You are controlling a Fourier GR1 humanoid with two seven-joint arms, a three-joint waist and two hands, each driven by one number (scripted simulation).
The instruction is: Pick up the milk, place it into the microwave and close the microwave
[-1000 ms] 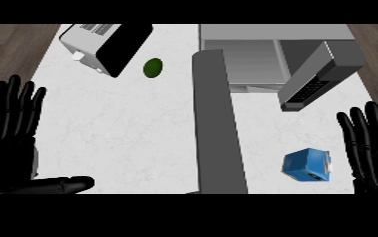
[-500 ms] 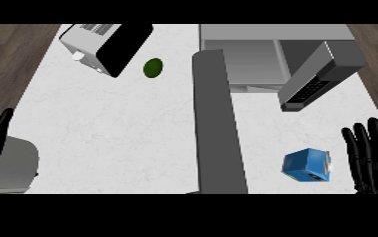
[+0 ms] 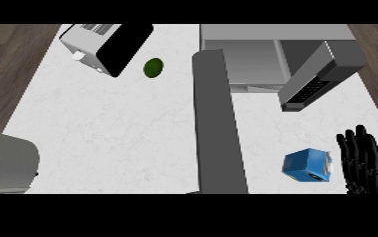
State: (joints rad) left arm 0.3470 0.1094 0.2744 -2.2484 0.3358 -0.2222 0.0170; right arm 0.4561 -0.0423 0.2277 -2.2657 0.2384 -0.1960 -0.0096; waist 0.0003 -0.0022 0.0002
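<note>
1 black hand shows in the head view: the right hand (image 3: 358,156), at the right edge of the white counter (image 3: 111,131). Its fingers point up and lie close side by side, straight and relaxed, holding nothing. It stands just beside the milk (image 3: 306,165), a small blue carton that rests on the counter near the lower right; the nearest fingers come close to the carton's right side, but I cannot tell whether they touch it.

Above the milk, the microwave (image 3: 258,56) sits at the counter's far edge with its cavity exposed, and its door (image 3: 319,76) swings out toward me from the left side, the dark control panel showing on the right. The milk is well outside the microwave, on the counter to the right of the door.

The door, a long grey upright panel (image 3: 218,126), runs from the microwave's left side down toward the lower edge, splitting the counter in 2. To its left lies a dark green oval object (image 3: 153,67), near a white toaster-like appliance (image 3: 103,46) with a black face set at an angle in the far left corner. Only a grey object (image 3: 16,163) shows at the left edge; the left hand is out of sight.
</note>
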